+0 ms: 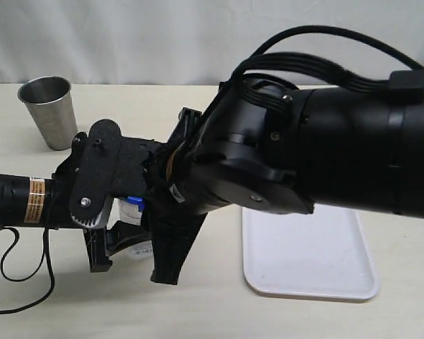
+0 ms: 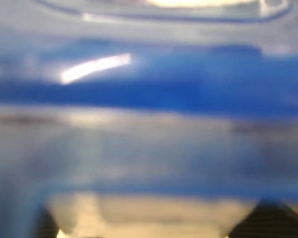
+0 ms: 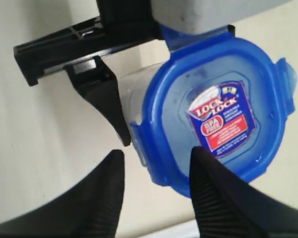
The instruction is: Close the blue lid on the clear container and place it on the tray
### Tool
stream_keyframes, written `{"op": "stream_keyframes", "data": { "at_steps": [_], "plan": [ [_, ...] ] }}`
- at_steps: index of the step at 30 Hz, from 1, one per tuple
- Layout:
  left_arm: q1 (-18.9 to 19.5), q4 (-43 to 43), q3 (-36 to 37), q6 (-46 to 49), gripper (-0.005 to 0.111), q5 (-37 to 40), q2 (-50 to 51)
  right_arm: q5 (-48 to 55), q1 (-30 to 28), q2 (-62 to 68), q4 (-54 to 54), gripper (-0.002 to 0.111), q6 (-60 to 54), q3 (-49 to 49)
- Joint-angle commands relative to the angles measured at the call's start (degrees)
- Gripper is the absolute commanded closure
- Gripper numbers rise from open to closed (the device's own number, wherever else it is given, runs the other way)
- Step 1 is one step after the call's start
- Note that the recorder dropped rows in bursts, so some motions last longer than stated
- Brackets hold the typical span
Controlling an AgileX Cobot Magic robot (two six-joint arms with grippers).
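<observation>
The blue lid [image 3: 216, 116], with a red-and-white sticker on top, sits on the mouth of the clear container [image 3: 131, 94], which stands upright on the table. My left gripper [image 1: 116, 244] is shut on the container's body, and one of its black fingers [image 3: 102, 94] presses the wall. The left wrist view is blurred and filled by the lid [image 2: 154, 89]. My right gripper [image 3: 156, 152] hovers open just above the lid, one finger over the sticker and the other beyond the lid's side flap. The white tray [image 1: 307, 258] lies to the right.
A steel cup [image 1: 49, 109] stands at the back left of the table. A black cable [image 1: 28, 282] trails under the left arm. The right arm's bulky wrist [image 1: 325, 148] blocks much of the exterior view.
</observation>
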Motion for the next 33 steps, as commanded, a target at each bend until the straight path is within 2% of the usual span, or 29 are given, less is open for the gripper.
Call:
{"op": "stream_keyframes", "data": {
  "at_steps": [1,5,11,14,17,19,24,27,31,33],
  "plan": [
    [-0.4,-0.5,-0.2,-0.9,0.107,-1.7,-0.6,-1.0,-1.4,-0.9,1.5,0.068,8.1,-2.6],
    [-0.4,-0.5,-0.2,-0.9,0.107,-1.7,-0.6,-2.1,-3.3,-1.6,2.4,0.07,14.2,-5.4],
    [-0.4,0.6,-0.2,-0.3,0.107,-2.2,-0.6,-2.1,-6.7,-1.2,9.0,0.091,15.0,-6.4],
    [-0.4,1.3,-0.2,8.1,0.107,-3.3,-0.6,0.8,-9.6,-1.2,14.8,0.086,11.1,-7.6],
    [-0.4,-0.9,-0.2,17.4,0.107,-3.7,-0.6,7.1,-12.3,-1.2,20.3,0.075,5.0,-9.9],
    [-0.4,-1.1,-0.2,24.1,0.107,-4.0,-0.6,12.1,-13.3,-1.2,23.4,0.071,-2.8,-11.7],
    [-0.4,-1.1,-0.2,36.9,0.107,-3.8,-0.6,18.6,-13.4,-1.2,30.7,0.07,-29.7,-12.8],
    [-0.4,-1.6,-0.2,40.0,0.107,-3.6,-0.6,16.6,-13.4,-0.8,32.5,0.07,-33.3,-12.8],
    [-0.4,-1.7,-0.2,40.0,0.107,-3.6,-0.6,13.1,-13.4,0.2,33.3,0.061,-36.2,-12.8],
    [-0.4,-1.7,-0.2,40.0,0.107,-3.6,-0.6,12.3,-13.4,1.0,35.3,0.06,-37.1,-12.8]
  ]
}}
